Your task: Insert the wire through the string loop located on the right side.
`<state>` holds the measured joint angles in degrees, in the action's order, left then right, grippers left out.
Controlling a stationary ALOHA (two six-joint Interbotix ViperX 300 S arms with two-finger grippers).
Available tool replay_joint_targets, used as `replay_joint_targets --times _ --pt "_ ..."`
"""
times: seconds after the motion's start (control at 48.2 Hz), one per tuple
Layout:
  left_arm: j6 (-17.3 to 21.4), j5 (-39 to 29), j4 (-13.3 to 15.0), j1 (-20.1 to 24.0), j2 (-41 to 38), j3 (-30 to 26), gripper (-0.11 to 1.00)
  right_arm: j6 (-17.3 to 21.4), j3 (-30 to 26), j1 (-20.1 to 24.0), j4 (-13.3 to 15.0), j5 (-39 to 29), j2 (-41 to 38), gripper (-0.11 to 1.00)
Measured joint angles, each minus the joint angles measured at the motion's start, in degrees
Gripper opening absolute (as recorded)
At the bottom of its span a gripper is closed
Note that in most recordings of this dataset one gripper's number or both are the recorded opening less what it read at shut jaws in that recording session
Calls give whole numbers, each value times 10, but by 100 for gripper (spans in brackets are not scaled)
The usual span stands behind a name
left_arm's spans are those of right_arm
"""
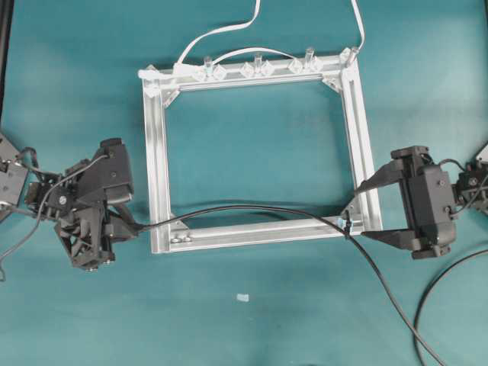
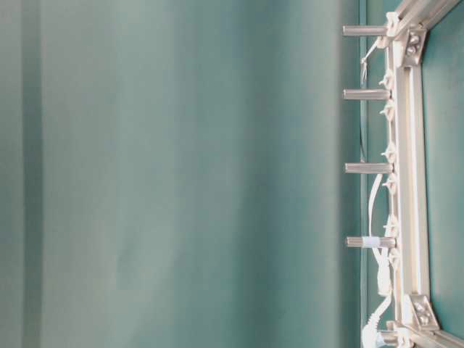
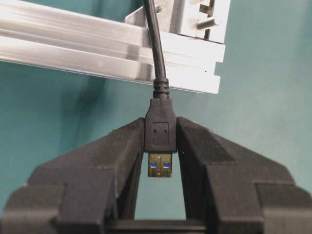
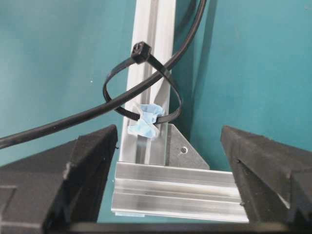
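Observation:
The wire (image 1: 252, 209) is a thin black cable lying across the silver frame's (image 1: 156, 152) front rail. Its black plug (image 3: 160, 127), metal tip showing, is pinched between the fingers of my left gripper (image 3: 161, 141) just off the frame's front left corner; my left gripper (image 1: 133, 225) is shut on it. The string loop (image 4: 141, 87), a black tie ring with a blue-white fastener (image 4: 144, 122), stands on the frame's front right corner (image 1: 347, 226). The wire (image 4: 53, 126) runs through this ring. My right gripper (image 4: 167, 134) is open, its fingers straddling that corner (image 1: 361, 213) and touching nothing.
A white cable (image 1: 229, 30) and clear clips (image 1: 255, 69) sit along the back rail. Metal pegs (image 2: 366, 94) stick out from the rail in the table-level view. The wire trails off to the front right (image 1: 404, 320), beside another black cable (image 1: 442, 290). A small white scrap (image 1: 242, 297) lies in front.

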<state>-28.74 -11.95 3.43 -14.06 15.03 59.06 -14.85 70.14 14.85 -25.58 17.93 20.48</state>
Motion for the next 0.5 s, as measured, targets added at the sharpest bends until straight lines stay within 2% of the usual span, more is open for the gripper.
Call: replay_joint_targets --times 0.062,0.187,0.249,0.291,0.353,0.498 --pt "0 -2 0 0 0 0 26 0 0 0 0 0 0 93" --pt "2 -3 -1 0 1 0 64 0 0 0 0 0 1 93" --pt "2 -3 -1 0 2 0 77 0 1 0 0 0 0 93" --pt "3 -3 -1 0 3 0 74 0 3 0 0 0 1 93" --pt "4 -3 -1 0 4 0 58 0 3 0 0 0 1 93" --pt "13 -3 -2 0 4 0 61 0 3 0 0 4 1 93"
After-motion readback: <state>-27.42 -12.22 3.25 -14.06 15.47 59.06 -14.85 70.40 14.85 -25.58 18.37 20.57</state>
